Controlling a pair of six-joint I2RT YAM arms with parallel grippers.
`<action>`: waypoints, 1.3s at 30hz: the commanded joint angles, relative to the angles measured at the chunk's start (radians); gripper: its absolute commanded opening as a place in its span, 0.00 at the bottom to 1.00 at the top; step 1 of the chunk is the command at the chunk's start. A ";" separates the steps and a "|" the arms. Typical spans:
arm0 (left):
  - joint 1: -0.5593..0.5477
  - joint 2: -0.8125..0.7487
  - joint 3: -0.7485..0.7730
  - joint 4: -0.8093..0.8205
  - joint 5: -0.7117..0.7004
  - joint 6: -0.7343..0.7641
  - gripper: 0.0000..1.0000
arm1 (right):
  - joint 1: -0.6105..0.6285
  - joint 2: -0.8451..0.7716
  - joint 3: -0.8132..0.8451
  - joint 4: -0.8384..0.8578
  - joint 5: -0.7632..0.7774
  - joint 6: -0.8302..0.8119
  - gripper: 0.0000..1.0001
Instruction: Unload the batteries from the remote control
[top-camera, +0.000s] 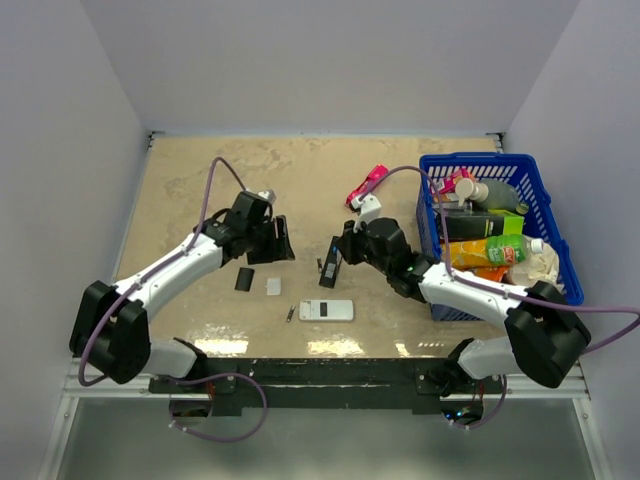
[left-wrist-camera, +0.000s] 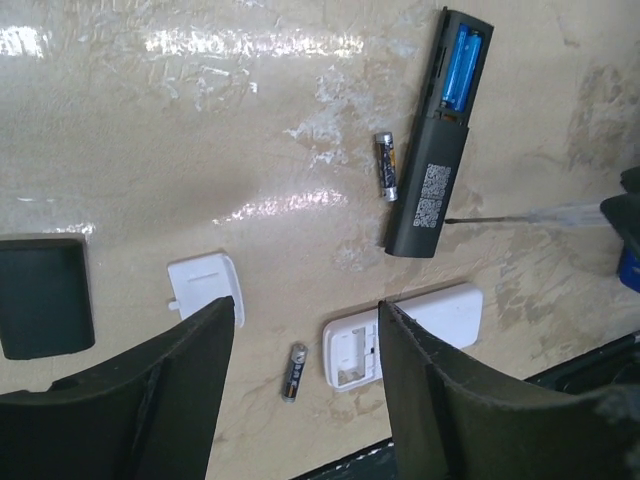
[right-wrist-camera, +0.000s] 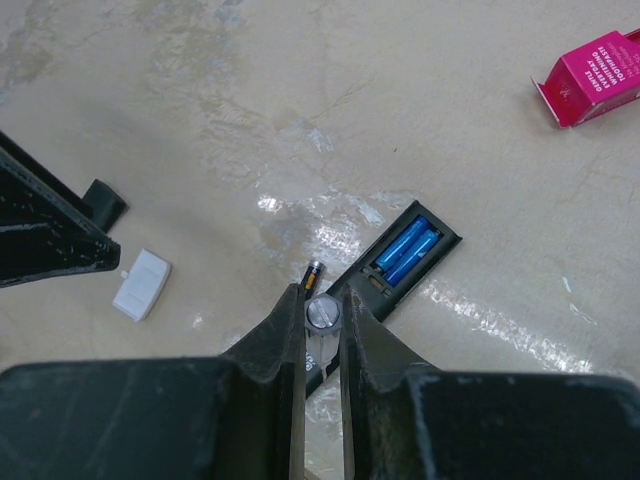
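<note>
On the surface (top-camera: 200, 180) my right hand (right-wrist-camera: 322, 303) is clamped on a thin pry tool (left-wrist-camera: 520, 213), its tip at the label end of the black remote (left-wrist-camera: 428, 190). My left hand (left-wrist-camera: 305, 312) hangs with fingers apart. Two blue batteries (left-wrist-camera: 461, 66) sit in the remote's open bay. I'd slide the tip up there, lever gently at one cell's end, and brace the remote.

Two batteries (right-wrist-camera: 408, 252) sit in the open compartment of a remote (top-camera: 329, 262) at the middle of the counter (top-camera: 200, 180), a loose battery (left-wrist-camera: 386, 167) just left of it. Nearer the front edge lies a second remote (top-camera: 326, 311), another battery (top-camera: 291, 313) at its left, two covers (top-camera: 244, 279) farther left.
</note>
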 joint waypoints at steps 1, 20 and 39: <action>0.012 0.032 0.076 0.050 0.009 -0.009 0.63 | 0.005 -0.033 0.012 0.018 0.019 0.011 0.00; 0.058 0.365 0.255 0.333 0.210 -0.024 0.59 | -0.075 0.053 0.190 0.117 0.065 -0.136 0.00; 0.062 0.503 0.252 0.375 0.316 -0.004 0.56 | -0.115 0.178 0.164 0.263 0.007 -0.056 0.00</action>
